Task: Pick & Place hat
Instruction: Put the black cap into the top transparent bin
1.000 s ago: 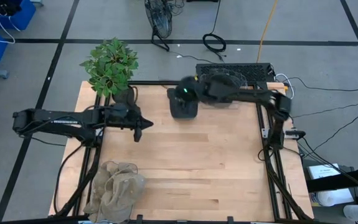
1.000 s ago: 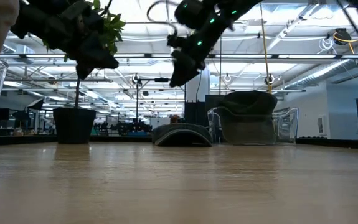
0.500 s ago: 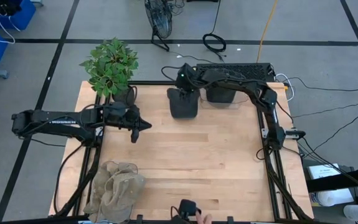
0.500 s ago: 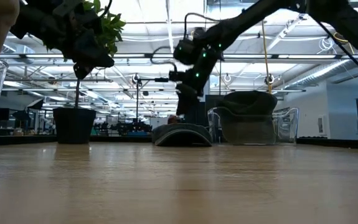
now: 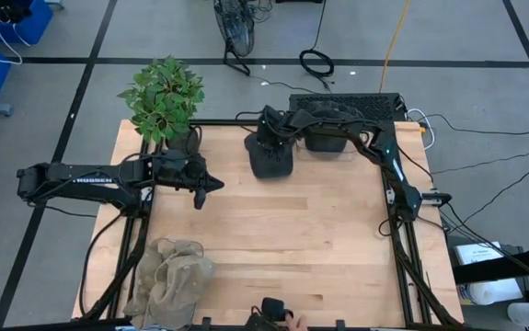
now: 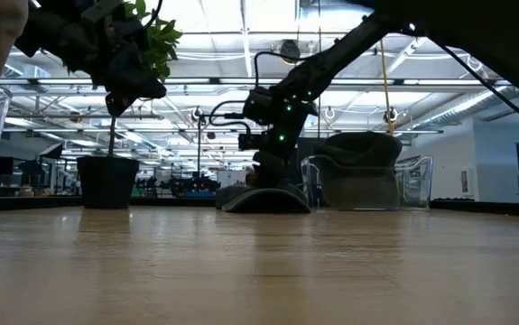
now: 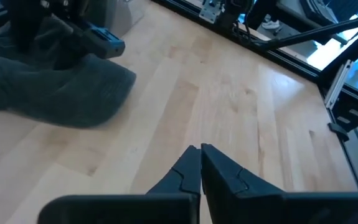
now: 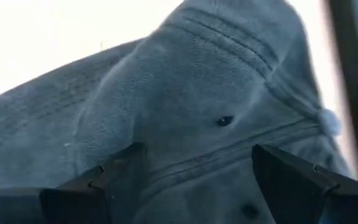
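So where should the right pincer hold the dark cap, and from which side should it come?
Best at the crown of the dark cap, from above. The cap lies flat on the table, crown up, and its soft ridge can be pinched. The right pincer is open, one finger on each side of the crown.

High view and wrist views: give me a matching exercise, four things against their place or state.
Things:
1. dark cap
2. potted plant
3. left gripper
4. tan cloth

Places or states:
A. table's near left corner
B. shut, hovering over bare wood
C. far edge, under the open right gripper
D. table's far left corner

Pairs: 1-C, 2-D, 3-B, 4-A
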You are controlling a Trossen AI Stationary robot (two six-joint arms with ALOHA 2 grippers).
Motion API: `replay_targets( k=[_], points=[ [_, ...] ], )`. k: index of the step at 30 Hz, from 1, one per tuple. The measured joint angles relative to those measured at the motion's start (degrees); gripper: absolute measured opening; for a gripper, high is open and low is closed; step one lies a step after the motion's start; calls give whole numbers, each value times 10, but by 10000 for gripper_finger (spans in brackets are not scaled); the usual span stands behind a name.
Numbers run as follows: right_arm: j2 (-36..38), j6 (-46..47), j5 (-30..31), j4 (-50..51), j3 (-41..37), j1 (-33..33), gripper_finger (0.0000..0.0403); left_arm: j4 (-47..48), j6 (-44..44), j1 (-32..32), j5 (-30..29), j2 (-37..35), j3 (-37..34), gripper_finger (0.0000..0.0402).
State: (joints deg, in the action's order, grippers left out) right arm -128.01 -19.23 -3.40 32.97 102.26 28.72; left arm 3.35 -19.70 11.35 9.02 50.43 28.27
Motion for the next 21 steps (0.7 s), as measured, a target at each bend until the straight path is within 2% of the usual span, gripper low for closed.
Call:
replay_targets(
  k=[3, 6, 9, 15, 21],
  points=[
    [-12, 1, -27, 4, 0, -1, 262, -1, -6, 0, 0, 0, 0, 15],
    [-24, 1, -22, 14, 0, -11, 229, -1, -11, 0, 0, 0, 0, 5],
    [-27, -3, 23, 15, 0, -19, 181, -1, -15, 0, 0, 0, 0, 8],
    [-25, -62, 53, 6, 0, -17, 69, -1, -16, 0, -5, 0, 0, 12],
    [-10, -67, 64, 7, -2, -19, 41, -2, -16, 0, -10, 0, 0, 12]
  ],
)
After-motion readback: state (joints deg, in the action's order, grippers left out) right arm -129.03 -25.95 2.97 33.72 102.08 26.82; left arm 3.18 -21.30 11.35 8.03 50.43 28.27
